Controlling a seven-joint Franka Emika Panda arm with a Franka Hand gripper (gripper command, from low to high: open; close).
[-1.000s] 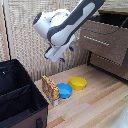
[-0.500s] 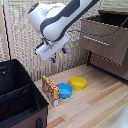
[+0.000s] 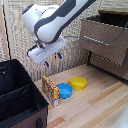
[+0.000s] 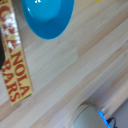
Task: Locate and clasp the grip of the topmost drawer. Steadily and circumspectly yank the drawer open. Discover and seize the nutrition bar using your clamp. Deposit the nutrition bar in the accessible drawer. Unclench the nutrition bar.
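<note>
Drawer (image 3: pixel 102 37) stands pulled open; claw (image 3: pixel 52 59) has left it and swung over toward the bar (image 3: pixel 50 91), fingers apart, empty. Bar stands upright on tabletop (image 3: pixel 95 107) beside blue bowl (image 3: pixel 64 90). Wrist view alone shows its "GRANOLA BARS" lettering.
</note>
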